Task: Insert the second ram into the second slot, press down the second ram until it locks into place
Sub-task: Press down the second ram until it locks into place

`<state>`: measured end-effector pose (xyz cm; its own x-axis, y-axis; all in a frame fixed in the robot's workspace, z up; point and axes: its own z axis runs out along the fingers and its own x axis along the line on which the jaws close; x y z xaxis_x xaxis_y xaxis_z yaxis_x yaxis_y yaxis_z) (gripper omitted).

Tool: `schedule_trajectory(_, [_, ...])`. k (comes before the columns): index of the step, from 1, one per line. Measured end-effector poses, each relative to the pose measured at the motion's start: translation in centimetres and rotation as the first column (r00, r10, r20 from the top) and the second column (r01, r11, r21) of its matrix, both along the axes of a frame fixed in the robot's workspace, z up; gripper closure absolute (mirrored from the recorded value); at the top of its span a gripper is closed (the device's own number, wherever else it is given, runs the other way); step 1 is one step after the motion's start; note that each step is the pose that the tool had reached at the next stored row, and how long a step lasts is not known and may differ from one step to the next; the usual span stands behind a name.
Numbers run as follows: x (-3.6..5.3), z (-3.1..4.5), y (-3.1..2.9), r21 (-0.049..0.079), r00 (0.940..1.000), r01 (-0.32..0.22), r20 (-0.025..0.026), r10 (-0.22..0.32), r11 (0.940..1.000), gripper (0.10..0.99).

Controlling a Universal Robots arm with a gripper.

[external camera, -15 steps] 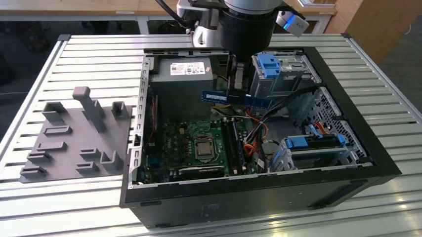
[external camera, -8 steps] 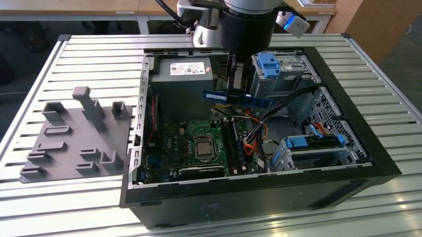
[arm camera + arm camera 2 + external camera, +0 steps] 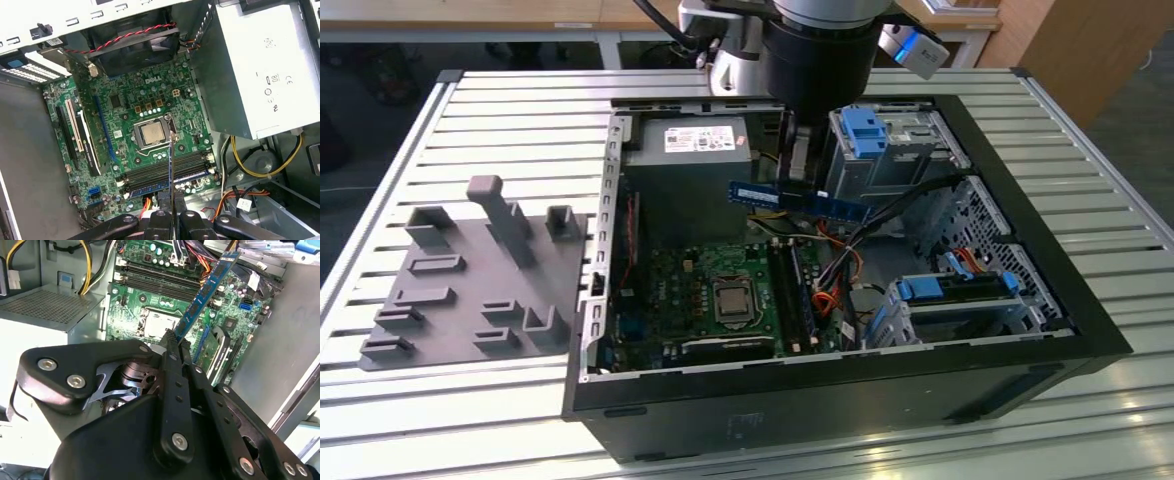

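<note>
The gripper (image 3: 797, 188) hangs over the open black metal computer case (image 3: 854, 400). Its two dark fingers are clamped on the second ram (image 3: 798, 200), a thin blue circuit-board stick. In the exterior view the stick slants down to the right, well above the green motherboard (image 3: 707, 290), clear of it. It sits in front of the grey box-shaped power supply (image 3: 687, 150). The fingers cover the stick's middle, and the arm's thick black body hides where they join the wrist.

In the first wrist view the stick (image 3: 170, 165) is edge-on, a thin dark-blue line running from the fingertips (image 3: 161, 216) toward the silvery processor socket (image 3: 152, 132). It crosses the row of long dark memory slots (image 3: 165, 170). I can't tell which slot it lines up with, and neither face can be made out.

In the second wrist view the stick (image 3: 205, 292) slants away from the gripper (image 3: 172, 340), its near end buried between the fingers.

The case rests on a ribbed aluminium table (image 3: 480, 100), beside a grey moulded parts holder (image 3: 467, 290).
</note>
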<state>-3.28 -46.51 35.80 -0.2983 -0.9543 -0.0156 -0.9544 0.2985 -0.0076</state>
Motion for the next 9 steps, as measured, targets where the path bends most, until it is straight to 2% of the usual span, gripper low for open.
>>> schedule_trajectory(9, [0.0, 0.0, 0.0, 0.0, 0.999, 0.044, 0.0, -0.044, 0.999, 0.949])
